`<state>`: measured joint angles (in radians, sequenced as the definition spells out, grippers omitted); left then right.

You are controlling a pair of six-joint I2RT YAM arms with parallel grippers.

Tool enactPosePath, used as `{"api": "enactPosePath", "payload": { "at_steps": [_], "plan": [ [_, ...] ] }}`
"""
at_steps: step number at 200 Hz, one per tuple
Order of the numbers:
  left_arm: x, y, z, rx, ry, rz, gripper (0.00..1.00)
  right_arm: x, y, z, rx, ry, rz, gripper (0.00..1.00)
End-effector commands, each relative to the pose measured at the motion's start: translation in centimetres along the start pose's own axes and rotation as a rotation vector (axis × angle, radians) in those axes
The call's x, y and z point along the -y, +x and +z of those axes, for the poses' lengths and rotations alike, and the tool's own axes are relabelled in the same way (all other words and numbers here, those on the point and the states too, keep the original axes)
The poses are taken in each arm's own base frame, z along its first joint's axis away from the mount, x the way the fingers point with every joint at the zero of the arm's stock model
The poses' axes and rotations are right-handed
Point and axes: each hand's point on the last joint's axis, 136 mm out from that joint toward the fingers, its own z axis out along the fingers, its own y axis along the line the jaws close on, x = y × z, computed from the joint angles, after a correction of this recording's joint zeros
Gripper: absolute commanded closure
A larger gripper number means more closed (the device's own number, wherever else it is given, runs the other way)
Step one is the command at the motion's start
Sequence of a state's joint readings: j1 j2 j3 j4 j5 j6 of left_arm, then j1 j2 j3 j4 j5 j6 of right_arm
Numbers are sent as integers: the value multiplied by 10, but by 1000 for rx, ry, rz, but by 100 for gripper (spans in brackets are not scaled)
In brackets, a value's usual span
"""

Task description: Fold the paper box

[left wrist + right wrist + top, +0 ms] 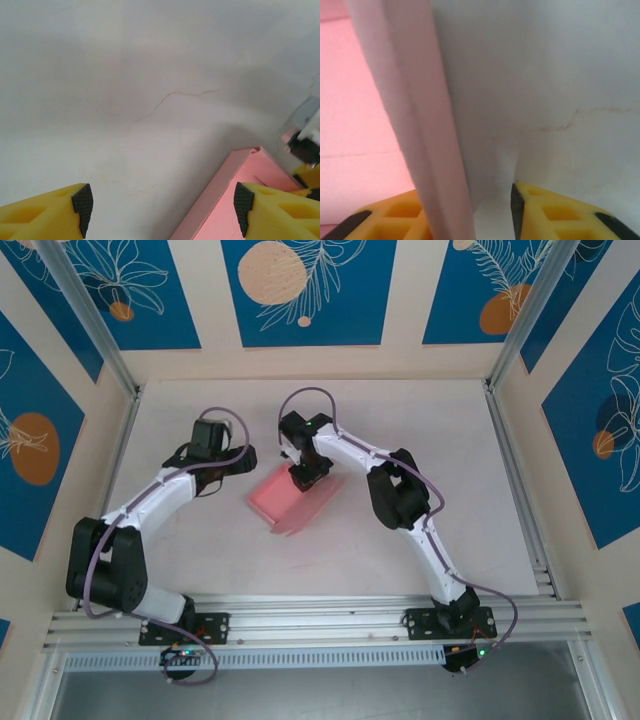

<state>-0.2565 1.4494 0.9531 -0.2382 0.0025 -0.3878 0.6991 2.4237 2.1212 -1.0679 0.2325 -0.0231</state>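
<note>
— Nearest, the left arm and right arm reach across the worktop. Where's the paper box?
— Centre of it, pink. See, the right pincer straddles one raised wall, jaws apart; the left pincer gapes wide just beside its edge.

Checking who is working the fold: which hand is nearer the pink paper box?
Right. The right hand sits at the paper box's far edge, its fingers straddling a raised wall. The left hand hangs open just off the box's left side.

Paper box wall inside end effector
</note>
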Motion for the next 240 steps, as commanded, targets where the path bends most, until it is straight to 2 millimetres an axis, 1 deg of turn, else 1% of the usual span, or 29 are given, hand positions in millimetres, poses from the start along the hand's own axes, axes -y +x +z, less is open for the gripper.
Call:
{"api": "enactPosePath", "payload": {
  "at_steps": [1, 18, 49, 67, 75, 88, 104, 117, 123, 129, 133, 135, 143, 149, 153, 155, 163, 167, 169, 177, 180, 191, 204, 218, 231, 240],
  "plan": [
    [8, 5, -1, 1, 102, -29, 25, 0, -8, -17, 15, -14, -38, 54],
    [9, 12, 2, -24, 124, -21, 25, -3, -17, -29, 50, -26, -43, 47],
    [21, 22, 12, -70, 199, -20, 25, -3, -27, -43, 87, -37, -40, 40],
    [25, 24, 16, -85, 228, -15, 29, -4, -35, -60, 124, -43, -36, 37],
    [27, 26, 19, -94, 240, -11, 30, -4, -38, -71, 145, -39, -32, 35],
    [29, 29, 24, -111, 256, -10, 32, -3, -45, -95, 193, -31, -20, 34],
    [33, 35, 31, -140, 279, -15, 35, 1, -50, -131, 265, -12, 24, 34],
    [35, 38, 35, -150, 301, -25, 39, 5, -48, -160, 315, 9, 86, 30],
    [36, 39, 36, -152, 308, -31, 39, 9, -44, -175, 338, 19, 126, 28],
    [36, 40, 37, -153, 310, -35, 39, 11, -39, -183, 347, 29, 164, 28],
    [35, 41, 37, -153, 307, -37, 40, 13, -34, -194, 362, 35, 187, 28],
    [35, 41, 37, -153, 307, -39, 40, 14, -31, -194, 361, 40, 202, 27],
    [35, 43, 38, -156, 307, -43, 40, 18, -19, -208, 381, 60, 260, 24],
    [35, 46, 39, -159, 309, -49, 40, 19, -8, -213, 389, 64, 306, 20],
    [34, 47, 39, -161, 309, -55, 40, 19, -1, -212, 384, 63, 332, 18],
    [34, 47, 39, -161, 311, -56, 40, 19, 4, -217, 394, 61, 347, 17],
    [34, 50, 39, -163, 316, -66, 40, 16, 21, -222, 406, 46, 402, 12],
    [34, 51, 39, -162, 320, -71, 40, 16, 28, -218, 402, 41, 434, 8],
    [35, 52, 39, -162, 323, -74, 40, 15, 34, -221, 408, 35, 451, 6],
    [37, 53, 39, -159, 336, -83, 40, 9, 50, -222, 417, -1, 512, 1],
    [37, 54, 39, -161, 340, -87, 40, 6, 56, -219, 413, -18, 534, 0],
    [38, 57, 39, -166, 353, -98, 39, -4, 76, -219, 424, -81, 614, 0],
    [38, 61, 41, -178, 358, -100, 39, -15, 95, -213, 426, -152, 698, 0],
    [37, 65, 43, -187, 353, -102, 38, -28, 111, -203, 409, -224, 770, 0],
    [37, 66, 44, -191, 355, -105, 38, -40, 119, -191, 384, -296, 823, 0],
    [37, 65, 44, -188, 358, -109, 38, -47, 120, -183, 371, -334, 845, 0]
  ]
}}
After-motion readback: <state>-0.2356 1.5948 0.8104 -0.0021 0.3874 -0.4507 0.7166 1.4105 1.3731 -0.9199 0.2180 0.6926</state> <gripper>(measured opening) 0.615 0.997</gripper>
